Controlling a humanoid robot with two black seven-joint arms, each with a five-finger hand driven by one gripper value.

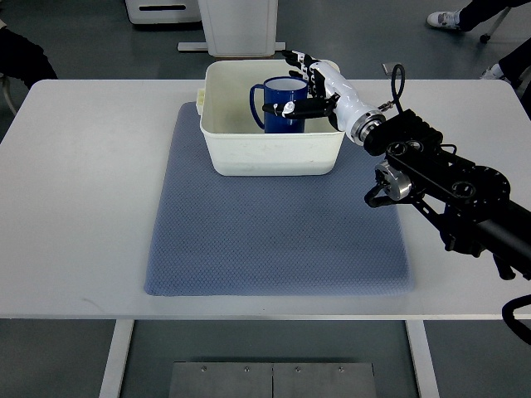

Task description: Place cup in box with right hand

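Lying nearest on the white desk point(83, 191), a blue mat point(274, 240) carries a white box point(274, 153) at its twelve o'clock edge. Inside stands a glossy blue cup point(278, 106), upright, handle at nine o'clock, with the right hand point(311, 87) grasping it from three o'clock.

Glossy cup point(280, 104) in a matt plastic box point(274, 152), on a woven mat point(274, 240).

The blue cup shines like glazed enamel or ceramic, its inside pale. The cream box looks like smooth, dull plastic, faintly scuffed. Under it the blue-grey mat has a fine textured weave, cloth-like and matt. The table point(83, 207) top is smooth white laminate with a low sheen. At three o'clock the right hand point(311, 87) shows glossy white plastic shells and black joints; its arm point(448, 186) is matt black with bright metal discs.
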